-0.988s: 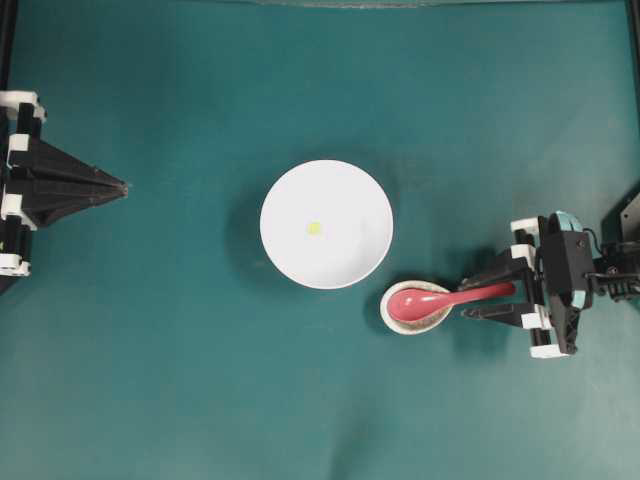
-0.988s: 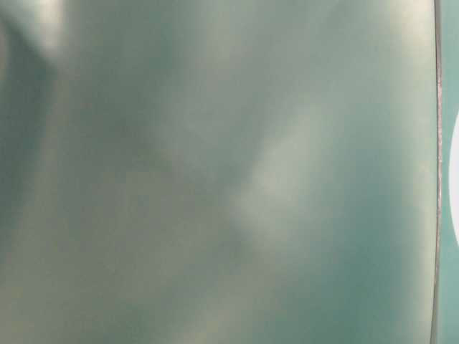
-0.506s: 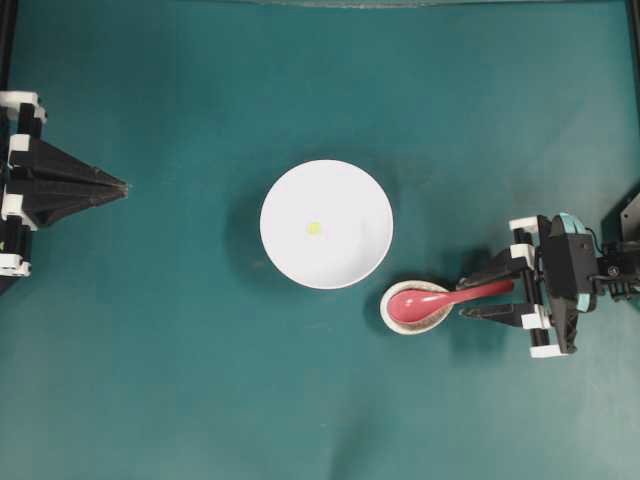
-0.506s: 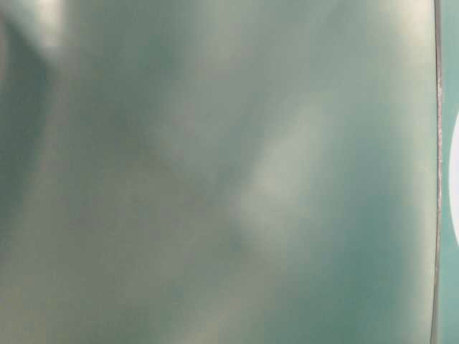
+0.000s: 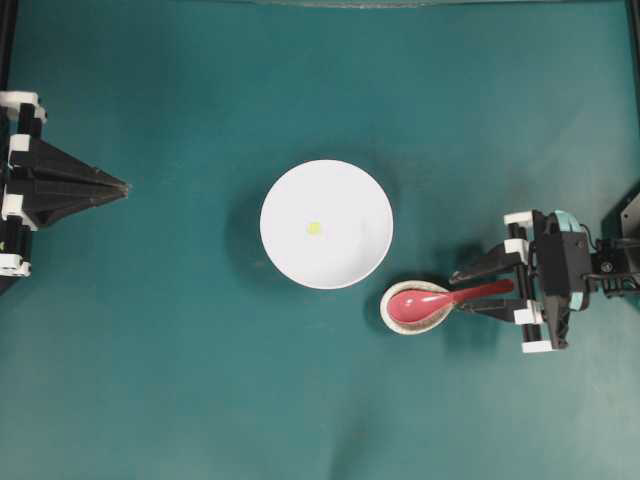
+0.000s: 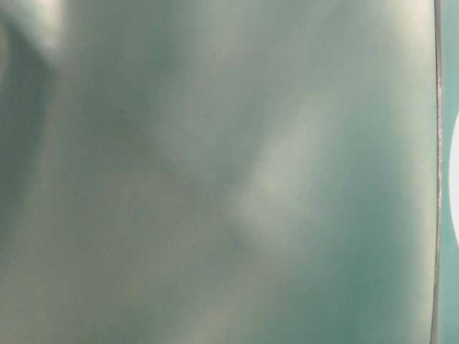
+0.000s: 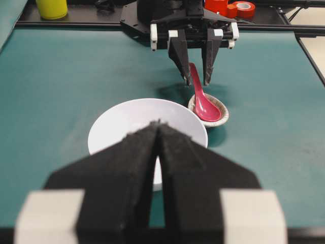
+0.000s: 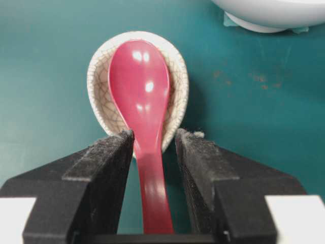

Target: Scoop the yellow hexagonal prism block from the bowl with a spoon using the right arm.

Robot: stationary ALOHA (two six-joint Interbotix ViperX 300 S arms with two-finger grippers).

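Right gripper [image 8: 152, 147]: jaws parted, handle straddled, not yet clamped.
Spoon [image 8: 141, 96]: scoop seated in the spoon rest [image 8: 101, 76], long axis running left-right.
Block [image 5: 314, 228]: farther left, inside the bowl [image 5: 345, 190].
Left gripper [image 7: 158, 127]: closed, empty.

No readable text, label, brand, number or sign appears in any view. The bowl [image 5: 326, 224], the spoon [image 8: 143, 109] and the spoon rest [image 8: 99, 86] are unmarked. The yellow container [image 7: 51, 8] and tape rolls [image 7: 245, 7] beyond the surface [image 5: 200, 380] show no legible print.
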